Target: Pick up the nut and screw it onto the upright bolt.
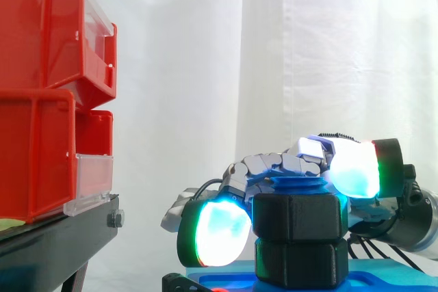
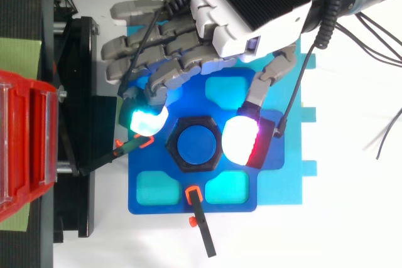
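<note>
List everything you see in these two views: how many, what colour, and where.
nut: one, black, hexagonal, on the bolt just below its top
bolt: one, blue, upright at the plate's middle
hexagonal block: one, black, under the nut
plate: one, blue with cyan recesses, under the bolt
clamps: two, black with orange tips, at the plate's left and lower edges in the top view
bins: at least two, red, stacked on the stand
stand: one, black, left of the plate
curtain: one, white, behind
hand: one, grey, white and black, over the plate, glowing pads open on either side of the nut
</note>
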{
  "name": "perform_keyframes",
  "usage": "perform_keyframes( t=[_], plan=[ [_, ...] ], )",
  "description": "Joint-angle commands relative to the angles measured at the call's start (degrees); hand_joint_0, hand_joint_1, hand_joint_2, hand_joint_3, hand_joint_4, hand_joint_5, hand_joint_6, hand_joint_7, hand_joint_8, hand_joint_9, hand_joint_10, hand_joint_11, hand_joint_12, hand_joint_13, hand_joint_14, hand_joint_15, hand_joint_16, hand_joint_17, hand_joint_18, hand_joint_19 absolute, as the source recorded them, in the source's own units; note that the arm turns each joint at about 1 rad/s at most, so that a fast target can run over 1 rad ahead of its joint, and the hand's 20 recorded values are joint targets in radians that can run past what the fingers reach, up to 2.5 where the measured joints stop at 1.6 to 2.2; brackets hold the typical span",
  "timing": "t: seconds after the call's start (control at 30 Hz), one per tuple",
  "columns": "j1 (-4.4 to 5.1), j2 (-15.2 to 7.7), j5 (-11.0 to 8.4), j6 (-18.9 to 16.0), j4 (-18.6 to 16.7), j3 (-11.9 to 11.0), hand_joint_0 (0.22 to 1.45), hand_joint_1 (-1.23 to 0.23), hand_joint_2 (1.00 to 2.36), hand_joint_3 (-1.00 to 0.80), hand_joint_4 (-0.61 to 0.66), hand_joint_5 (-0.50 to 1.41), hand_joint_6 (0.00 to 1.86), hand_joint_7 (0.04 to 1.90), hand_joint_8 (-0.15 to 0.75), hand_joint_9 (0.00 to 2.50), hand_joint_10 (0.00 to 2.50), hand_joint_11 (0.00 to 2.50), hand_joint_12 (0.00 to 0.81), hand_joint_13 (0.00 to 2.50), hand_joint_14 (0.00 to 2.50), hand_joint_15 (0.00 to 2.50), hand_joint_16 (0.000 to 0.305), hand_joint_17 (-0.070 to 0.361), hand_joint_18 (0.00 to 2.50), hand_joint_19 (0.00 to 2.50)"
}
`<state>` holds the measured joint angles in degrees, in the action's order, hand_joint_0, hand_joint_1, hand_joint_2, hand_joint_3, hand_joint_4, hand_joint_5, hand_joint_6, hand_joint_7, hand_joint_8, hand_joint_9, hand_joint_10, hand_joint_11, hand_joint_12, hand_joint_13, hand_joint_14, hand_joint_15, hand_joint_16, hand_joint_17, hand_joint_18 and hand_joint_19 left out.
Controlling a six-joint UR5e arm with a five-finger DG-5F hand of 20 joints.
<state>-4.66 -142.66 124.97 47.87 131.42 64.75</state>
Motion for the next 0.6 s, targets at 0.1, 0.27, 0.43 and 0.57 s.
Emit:
perform_keyframes(
  t=[0.1,0.27,0.43,0.57],
  plan=[
    [0.44,0.0,-0.25,-0.2,-0.1,0.0,0.42,-0.22,1.0,-0.5,0.23,-0.2,0.5,0.85,0.26,0.34,0.0,0.0,0.357,0.21,0.0,0.0,0.056,0.127,0.0,0.0],
    [0.53,0.2,-0.25,0.0,0.1,0.0,0.42,-0.22,1.0,-0.5,0.23,-0.2,0.5,0.86,0.261,0.35,0.0,0.0,0.357,0.22,0.0,0.0,0.056,0.127,0.0,0.0],
    [0.62,1.2,-0.25,0.1,0.6,0.0,0.42,-0.22,1.0,-0.5,0.23,-0.2,0.5,0.86,0.262,0.35,0.0,0.0,0.359,0.23,0.0,0.0,0.057,0.128,0.0,0.0],
    [0.71,1.9,-0.25,0.9,2.7,0.0,0.42,-0.22,1.0,-0.5,0.24,-0.19,0.5,0.87,0.261,0.35,0.0,0.0,0.359,0.23,0.0,0.0,0.057,0.127,0.0,0.0]
  ],
)
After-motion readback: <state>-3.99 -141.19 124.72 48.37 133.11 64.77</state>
